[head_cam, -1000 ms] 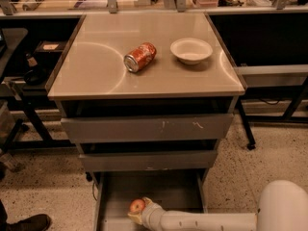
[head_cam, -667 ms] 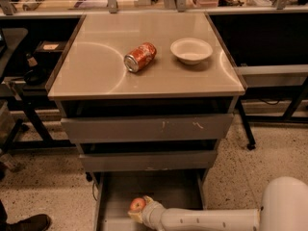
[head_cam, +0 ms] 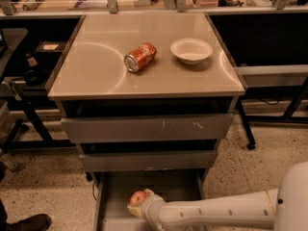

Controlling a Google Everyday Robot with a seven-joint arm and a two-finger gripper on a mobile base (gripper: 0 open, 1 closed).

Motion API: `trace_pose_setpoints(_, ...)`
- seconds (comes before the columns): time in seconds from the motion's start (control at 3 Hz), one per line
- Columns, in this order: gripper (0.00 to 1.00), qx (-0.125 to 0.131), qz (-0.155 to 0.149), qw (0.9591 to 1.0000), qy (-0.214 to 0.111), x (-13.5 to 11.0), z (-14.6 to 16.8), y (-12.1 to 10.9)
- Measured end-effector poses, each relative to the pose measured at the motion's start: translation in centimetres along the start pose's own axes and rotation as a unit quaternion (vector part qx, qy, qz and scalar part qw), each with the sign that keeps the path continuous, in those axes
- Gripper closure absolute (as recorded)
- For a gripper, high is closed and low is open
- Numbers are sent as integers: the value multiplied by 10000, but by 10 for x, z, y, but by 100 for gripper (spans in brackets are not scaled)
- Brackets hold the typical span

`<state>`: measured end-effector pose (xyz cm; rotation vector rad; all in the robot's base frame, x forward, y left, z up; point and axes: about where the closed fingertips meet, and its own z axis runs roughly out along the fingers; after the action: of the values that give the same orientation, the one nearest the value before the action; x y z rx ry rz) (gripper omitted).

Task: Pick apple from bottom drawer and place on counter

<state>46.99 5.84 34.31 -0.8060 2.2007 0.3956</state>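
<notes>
The counter (head_cam: pixel 91 76) does not carry the fruit yet, the bottom drawer (head_cam: pixel 115 191) is open, and the gripper (head_cam: pixel 140 207) is inside it at the apple (head_cam: pixel 138 197), already grasped and being lifted, so placing remains.

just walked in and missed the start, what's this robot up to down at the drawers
The robot's arm reaches low into the open bottom drawer, with its claw holding the apple and lifting it. The apple is in the drawer, not yet on the counter. Up on the counter sit a soda can on its side and a white bowl.
</notes>
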Motion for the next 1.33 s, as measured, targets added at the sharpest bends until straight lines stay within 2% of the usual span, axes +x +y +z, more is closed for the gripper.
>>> trace_pose_setpoints(0.33,100,194,-136,9997,50,-23,-33,-1)
trace_pose_setpoints(0.67,100,289,-288,9991,-98,-44,-63,-1)
trace_pose_setpoints(1.0,100,289,-288,9991,-98,-44,-63,-1)
trace_pose_setpoints(1.33,100,174,-268,9994,-145,-62,-74,4)
